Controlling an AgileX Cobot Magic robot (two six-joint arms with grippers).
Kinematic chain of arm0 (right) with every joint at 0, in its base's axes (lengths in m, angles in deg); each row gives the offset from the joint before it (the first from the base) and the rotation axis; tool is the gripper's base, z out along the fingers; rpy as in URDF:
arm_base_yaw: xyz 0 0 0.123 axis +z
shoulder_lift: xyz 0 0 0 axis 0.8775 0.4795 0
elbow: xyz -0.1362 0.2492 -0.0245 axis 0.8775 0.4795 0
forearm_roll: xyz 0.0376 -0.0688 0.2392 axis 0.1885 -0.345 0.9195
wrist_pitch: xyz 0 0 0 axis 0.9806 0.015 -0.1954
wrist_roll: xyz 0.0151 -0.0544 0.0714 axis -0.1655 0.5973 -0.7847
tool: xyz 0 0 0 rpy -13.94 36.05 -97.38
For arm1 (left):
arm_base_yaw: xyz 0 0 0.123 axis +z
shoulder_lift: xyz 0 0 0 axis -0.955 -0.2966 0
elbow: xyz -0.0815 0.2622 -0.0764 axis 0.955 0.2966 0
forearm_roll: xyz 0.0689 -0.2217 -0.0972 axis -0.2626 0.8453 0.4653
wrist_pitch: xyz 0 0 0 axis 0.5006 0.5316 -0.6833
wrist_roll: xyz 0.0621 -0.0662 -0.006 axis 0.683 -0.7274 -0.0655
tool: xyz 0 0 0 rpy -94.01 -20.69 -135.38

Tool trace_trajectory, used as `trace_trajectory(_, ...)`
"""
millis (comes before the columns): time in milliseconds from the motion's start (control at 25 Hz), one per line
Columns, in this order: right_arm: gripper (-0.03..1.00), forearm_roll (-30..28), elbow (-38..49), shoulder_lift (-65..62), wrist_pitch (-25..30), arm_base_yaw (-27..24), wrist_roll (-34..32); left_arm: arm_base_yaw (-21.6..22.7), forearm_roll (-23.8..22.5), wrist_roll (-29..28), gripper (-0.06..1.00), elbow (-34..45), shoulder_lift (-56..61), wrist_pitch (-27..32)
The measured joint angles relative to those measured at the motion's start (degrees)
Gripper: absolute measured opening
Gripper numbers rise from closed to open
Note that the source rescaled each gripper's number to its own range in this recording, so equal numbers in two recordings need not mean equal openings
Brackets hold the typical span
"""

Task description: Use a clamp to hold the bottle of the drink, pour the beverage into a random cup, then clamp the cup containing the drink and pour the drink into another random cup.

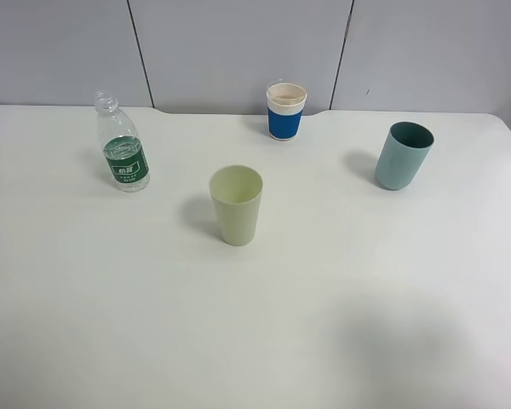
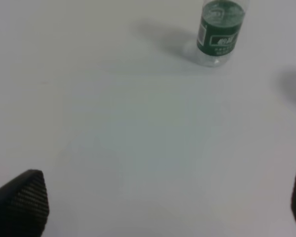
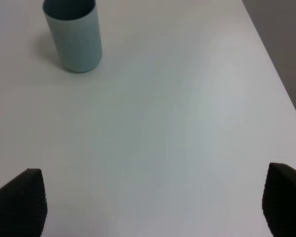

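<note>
A clear plastic bottle [image 1: 122, 145] with a green label and no cap stands upright at the left of the white table [image 1: 255, 324]. A pale green cup [image 1: 237, 204] stands in the middle, a blue cup with a white rim [image 1: 285, 111] at the back, and a teal cup [image 1: 404, 155] at the right. Neither gripper shows in the high view. My left gripper [image 2: 163, 207] is open and empty, well short of the bottle [image 2: 219, 32]. My right gripper [image 3: 153, 205] is open and empty, well short of the teal cup [image 3: 73, 34].
A grey panelled wall [image 1: 238, 51] runs along the table's back edge. The table's right edge [image 3: 276, 74] shows in the right wrist view, with dark floor beyond it.
</note>
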Motion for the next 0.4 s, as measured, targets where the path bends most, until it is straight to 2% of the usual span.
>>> trace_trajectory(400, 0.76, 0.0, 0.0, 0.0, 0.0, 0.0, 0.0, 0.0, 0.0, 0.0, 1.0, 0.0, 0.0, 0.0)
